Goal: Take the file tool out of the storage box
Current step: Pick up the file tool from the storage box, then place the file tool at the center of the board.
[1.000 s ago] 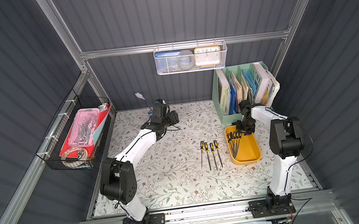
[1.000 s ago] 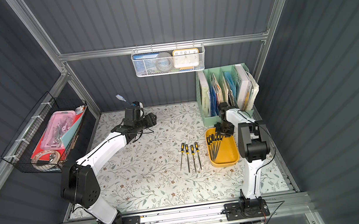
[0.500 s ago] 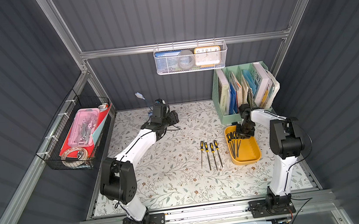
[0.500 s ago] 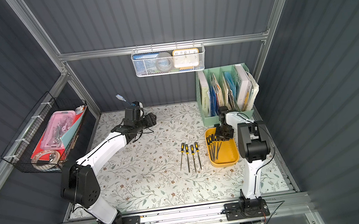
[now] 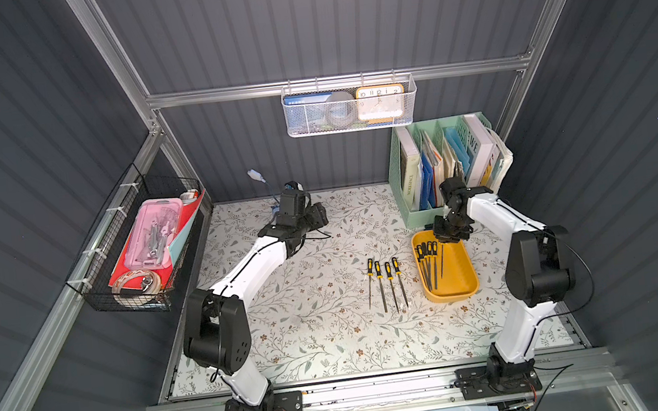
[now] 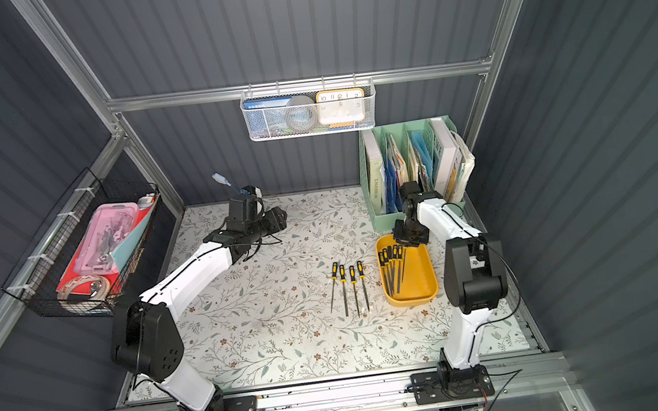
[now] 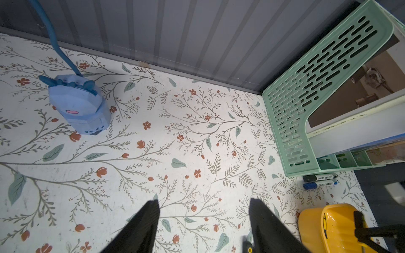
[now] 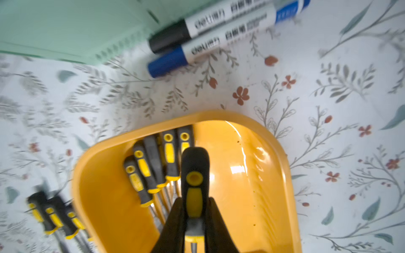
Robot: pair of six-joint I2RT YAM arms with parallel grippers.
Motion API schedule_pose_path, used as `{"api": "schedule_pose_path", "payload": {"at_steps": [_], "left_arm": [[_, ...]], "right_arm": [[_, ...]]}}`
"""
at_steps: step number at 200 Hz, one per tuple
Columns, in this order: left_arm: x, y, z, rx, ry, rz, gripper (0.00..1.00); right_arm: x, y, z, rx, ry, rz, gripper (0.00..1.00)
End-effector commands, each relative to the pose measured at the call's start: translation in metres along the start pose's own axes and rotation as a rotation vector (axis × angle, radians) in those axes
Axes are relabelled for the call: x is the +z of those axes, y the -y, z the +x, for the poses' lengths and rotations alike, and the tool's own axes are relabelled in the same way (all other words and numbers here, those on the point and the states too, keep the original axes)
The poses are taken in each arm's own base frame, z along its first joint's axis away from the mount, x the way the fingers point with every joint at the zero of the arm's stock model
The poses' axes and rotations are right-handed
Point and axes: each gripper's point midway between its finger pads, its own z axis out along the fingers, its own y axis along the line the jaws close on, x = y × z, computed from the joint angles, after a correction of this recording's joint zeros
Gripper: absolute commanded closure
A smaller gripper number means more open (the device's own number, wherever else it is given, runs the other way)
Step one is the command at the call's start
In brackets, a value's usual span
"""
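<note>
I am watching the right gripper [image 8: 194, 211] clamping a file tool [image 8: 194, 175] by its black-and-yellow handle, one finger pressing on each side of the grip just above the metal collar. In a top view this gripper is hanging over the storage box [image 5: 453, 295], a mustard-yellow tray, at the short end facing the mint-green organiser [image 5: 424, 219]. The held file's thin shaft is slanting down inside the box, but I cannot tell whether its tip is touching the box floor. A bunch of other files [image 8: 151, 170] is lying in the box, crowding against the long wall on the side away from the right arm's base. Outside that same wall, four loose files [image 5: 385, 284] are lying in a row on the floral mat [image 5: 310, 321], just beside the box and roughly parallel with it. Two markers [image 8: 208, 28] are lying between the box and the organiser. The left gripper [image 7: 203, 203] is hovering over the mat well apart from the box, its jaws standing apart and gripping nothing.
</note>
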Motion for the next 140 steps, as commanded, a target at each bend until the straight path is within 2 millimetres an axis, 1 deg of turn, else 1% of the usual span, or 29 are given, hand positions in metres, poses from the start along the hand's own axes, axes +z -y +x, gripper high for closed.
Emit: {"api": "schedule_pose_path", "payload": {"at_steps": [1, 6, 15, 17, 34, 48, 63, 82, 103, 140], "left_arm": [[-0.008, 0.002, -0.010, -0.014, 0.024, 0.009, 0.30], [-0.007, 0.001, -0.010, -0.014, 0.022, 0.008, 0.30], [-0.007, 0.001, -0.009, -0.014, 0.021, 0.008, 0.30], [-0.007, 0.001, -0.010, -0.014, 0.021, 0.008, 0.30], [-0.007, 0.001, -0.009, -0.014, 0.021, 0.005, 0.30], [-0.007, 0.001, -0.010, -0.015, 0.023, 0.004, 0.30], [-0.008, -0.001, -0.010, -0.020, 0.025, -0.001, 0.30], [-0.010, -0.002, -0.010, -0.021, 0.027, -0.004, 0.30], [-0.014, -0.003, -0.009, -0.023, 0.026, -0.008, 0.30], [-0.021, -0.012, -0.003, -0.022, 0.021, -0.037, 0.29]], "right_arm": [[-0.029, -0.037, 0.010, -0.077, 0.015, -0.058, 0.94], [-0.033, -0.048, 0.012, -0.093, 0.022, -0.074, 0.94], [-0.038, -0.072, 0.022, -0.130, 0.018, -0.102, 0.94], [-0.038, -0.074, 0.022, -0.129, 0.019, -0.107, 0.94], [-0.042, -0.125, 0.045, -0.197, 0.010, -0.173, 0.94], [-0.041, -0.166, 0.065, -0.239, -0.004, -0.221, 0.95], [-0.037, -0.206, 0.085, -0.270, -0.005, -0.265, 0.97], [-0.025, -0.243, 0.103, -0.289, 0.000, -0.285, 0.98], [-0.002, -0.263, 0.116, -0.285, -0.005, -0.280, 0.98], [0.037, -0.268, 0.127, -0.260, -0.050, -0.247, 0.99]]}}
